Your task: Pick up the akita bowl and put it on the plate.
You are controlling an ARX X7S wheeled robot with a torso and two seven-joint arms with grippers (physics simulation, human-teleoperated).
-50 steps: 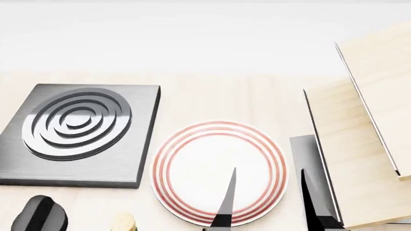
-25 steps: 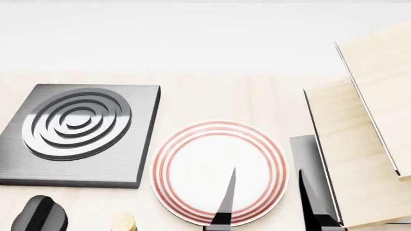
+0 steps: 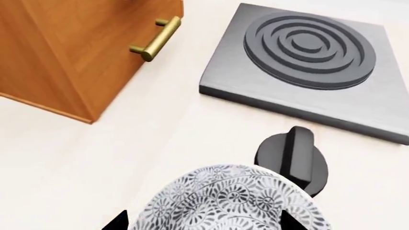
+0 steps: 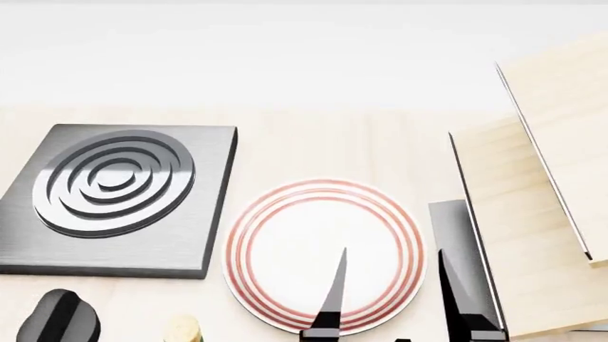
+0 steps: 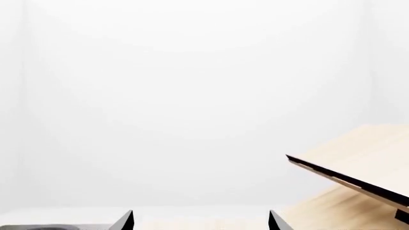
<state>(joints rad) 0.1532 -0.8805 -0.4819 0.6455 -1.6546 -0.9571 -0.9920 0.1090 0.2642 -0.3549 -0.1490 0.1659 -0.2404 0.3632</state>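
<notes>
In the left wrist view, the akita bowl (image 3: 230, 201) is seen lying between the spread fingertips of the left gripper (image 3: 204, 221), with no contact apparent, though the frame edge cuts the view there; a black knob (image 3: 292, 158) lies just beyond it, and the grey burner (image 3: 307, 67) farther ahead. In the head view, the plate (image 4: 323, 256) is shown bare, directly beneath the right gripper (image 4: 399, 313), whose fingers stand apart and empty. The right wrist view shows only those parted fingertips against a pale wall and a tilted wooden board (image 5: 357, 177), so the grasp is judged the step in hand, calling for closure on the bowl, a lift, and carriage across to the plate.

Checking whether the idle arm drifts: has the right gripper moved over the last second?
Yes, slightly. In the head view the right gripper, with its thin black fingers, has slid up-frame against the flat white red-ringed plate.
</notes>
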